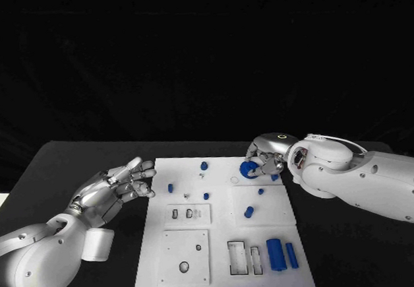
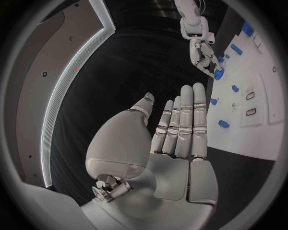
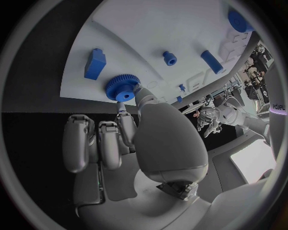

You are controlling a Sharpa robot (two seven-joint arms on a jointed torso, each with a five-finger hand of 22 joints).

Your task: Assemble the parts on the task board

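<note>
1. right hand point(image 1: 266, 160) grasps a blue toothed gear point(image 1: 250, 169) between thumb and fingertips, over the far right part of the task board point(image 1: 191, 260). in the right wrist view the gear point(image 3: 123, 88) sits at the fingertips point(image 3: 125, 116) just above the white surface; whether it touches the board i cannot tell.
2. left hand point(image 1: 119, 183) is released, fingers apart and nearly straight, holding nothing. it hovers at the board's left edge, near the far left corner, over the black worktop point(image 1: 66, 166).
3. handling, judged: the gear looks like small rigid plastic, light, not fragile. teeth round the rim give good purchase; the smooth hub is the slippery part. best hold is across the toothed rim, leaving the bore free for seating.
4. risk, judged: a slight tilt would jam the bore on a peg; keep it level when lowering.
5. other parts lie on the board: a small blue block point(image 3: 95, 63), a small spool-shaped piece point(image 3: 170, 58) and a short cylinder point(image 3: 211, 61) near the gear; two longer blue pieces point(image 1: 283, 254) at the near right corner.
</note>
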